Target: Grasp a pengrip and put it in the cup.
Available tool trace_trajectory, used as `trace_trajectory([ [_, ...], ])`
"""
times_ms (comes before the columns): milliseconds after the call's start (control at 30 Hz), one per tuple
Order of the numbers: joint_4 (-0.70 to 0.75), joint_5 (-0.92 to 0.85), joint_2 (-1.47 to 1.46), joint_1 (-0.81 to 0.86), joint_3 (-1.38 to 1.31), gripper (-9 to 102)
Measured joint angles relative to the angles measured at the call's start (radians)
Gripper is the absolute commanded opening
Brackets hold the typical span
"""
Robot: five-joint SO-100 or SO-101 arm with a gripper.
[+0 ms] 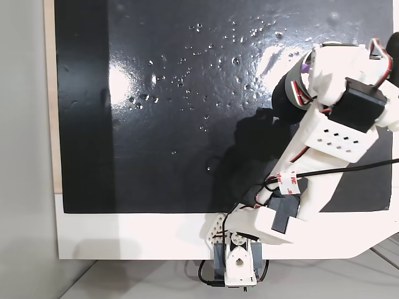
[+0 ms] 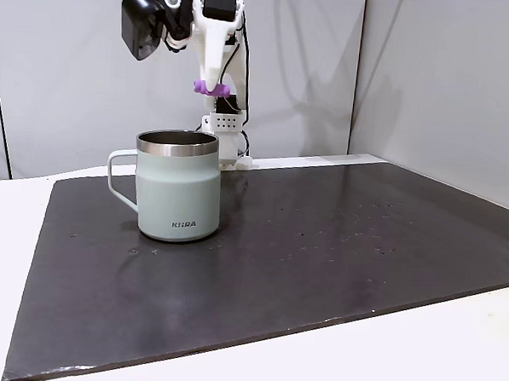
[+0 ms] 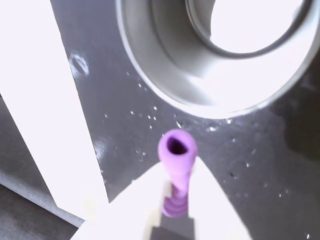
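Claw [image 2: 210,89] clamps pengrip [image 3: 176,165] | above cup [image 2: 177,186] | interior glare-washed

White 3D-printed plastic arm [image 1: 324,134] with boxy link shells; one shell at right of a fixed view carries rows of small square vent holes. Black servo blocks [image 1: 356,103] sit between links. Black and red-white cables [image 1: 293,177] run along it; a white label with red print sits mid-arm.

A glossy black mat [image 2: 337,246] speckled with small droplets lies on a white table [image 2: 451,354]; pale grey walls [image 2: 448,81] stand behind.
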Motion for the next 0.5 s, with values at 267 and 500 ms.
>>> trace_trajectory([
  [267, 0.002, -0.098, -0.137, 0.058, -0.225, 0],
  [500, 0.002, -0.123, -0.201, 0.071, -0.296, 16],
])
